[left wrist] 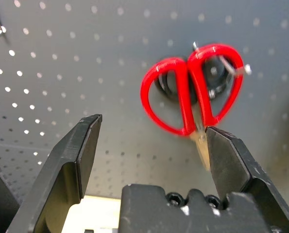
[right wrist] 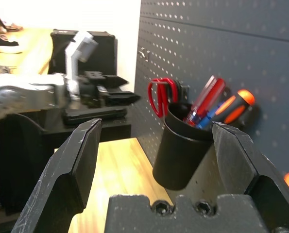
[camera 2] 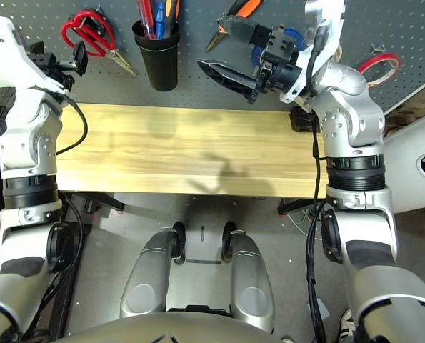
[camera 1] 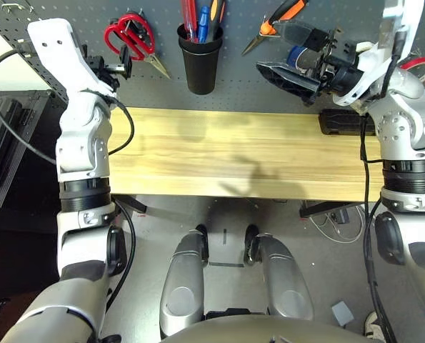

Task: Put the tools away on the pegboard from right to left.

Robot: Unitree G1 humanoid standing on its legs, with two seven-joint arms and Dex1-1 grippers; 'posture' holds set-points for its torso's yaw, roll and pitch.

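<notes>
Left wrist view: the red-handled scissors (left wrist: 183,97) hang on the pegboard (left wrist: 120,77) beyond the spread fingers of the left gripper (left wrist: 154,141), with nothing held between them. The right gripper (camera 1: 287,78) is likewise wide and empty, in front of the pegboard near the pliers (camera 1: 275,25). The red tape ring (camera 2: 378,69) hangs to the right of the pliers; the screwdriver (right wrist: 208,97) stands in the black cup (right wrist: 183,145) (its handle alone rises clear of the rim). All four tools being on the panel, the step in hand is judged to be the last, the scissors at the left end; the next move calls for drawing the left gripper straight back without catching a handle loop. The pliers' handles run out of frame in the head views, and the cup hides the screwdriver's shaft. The scissors' loops appear seated on a hook, though blurring prevents certainty.
</notes>
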